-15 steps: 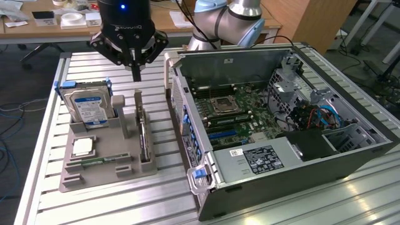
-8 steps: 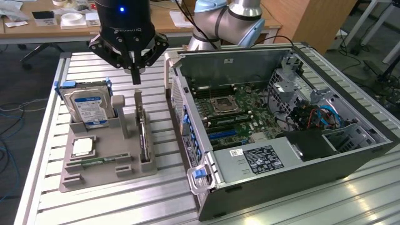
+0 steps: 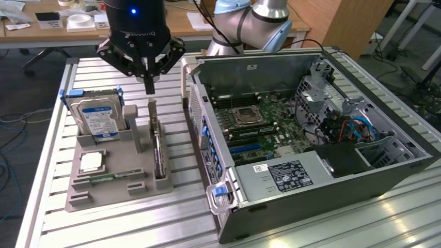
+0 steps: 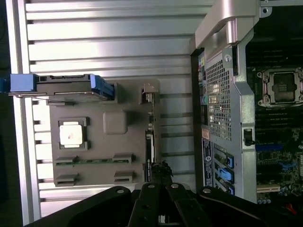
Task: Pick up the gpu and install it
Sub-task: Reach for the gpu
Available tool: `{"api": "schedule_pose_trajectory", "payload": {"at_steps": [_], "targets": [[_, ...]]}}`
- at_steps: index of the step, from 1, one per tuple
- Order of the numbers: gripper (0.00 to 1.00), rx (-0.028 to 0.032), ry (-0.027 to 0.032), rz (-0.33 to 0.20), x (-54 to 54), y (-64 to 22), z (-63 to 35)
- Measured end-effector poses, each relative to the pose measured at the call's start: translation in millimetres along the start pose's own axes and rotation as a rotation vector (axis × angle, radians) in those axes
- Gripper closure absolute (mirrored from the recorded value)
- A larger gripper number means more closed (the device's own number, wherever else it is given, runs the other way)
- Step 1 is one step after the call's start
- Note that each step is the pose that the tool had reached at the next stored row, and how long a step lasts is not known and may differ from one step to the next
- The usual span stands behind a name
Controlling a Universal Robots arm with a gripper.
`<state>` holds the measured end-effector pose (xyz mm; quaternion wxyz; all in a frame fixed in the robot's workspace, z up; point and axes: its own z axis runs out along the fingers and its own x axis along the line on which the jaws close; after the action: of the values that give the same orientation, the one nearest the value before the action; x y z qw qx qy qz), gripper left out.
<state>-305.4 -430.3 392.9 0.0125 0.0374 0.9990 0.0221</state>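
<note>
The gpu [image 3: 158,153] stands on edge in the slot of the grey holder [image 3: 113,194] nearest the computer case, seen from above as a thin dark strip. In the wrist view the gpu [image 4: 149,147] runs along that same side of the holder [image 4: 115,124]. My gripper [image 3: 150,87] hangs well above the near half of the card, fingers pointing down and shut with nothing between them. In the wrist view the gripper [image 4: 161,172] sits over the card's near end. The open computer case [image 3: 386,170] lies at the exterior view's right with its motherboard [image 3: 258,129] exposed.
A silver hard drive [image 3: 100,116] with blue rails stands upright in the holder's far corner. A processor [image 3: 92,161] and a green memory stick [image 3: 110,177] lie in the holder too. The ribbed metal table [image 3: 152,227] carries everything. The arm's base [image 3: 251,23] rises behind the case.
</note>
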Motion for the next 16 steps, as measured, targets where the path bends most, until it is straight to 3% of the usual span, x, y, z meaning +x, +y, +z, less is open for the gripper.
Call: {"api": "schedule_pose_trajectory", "payload": {"at_steps": [16], "targets": [[0.89, -0.0001, 0.0000, 0.000, 6.9, -7.2, -0.2]]}}
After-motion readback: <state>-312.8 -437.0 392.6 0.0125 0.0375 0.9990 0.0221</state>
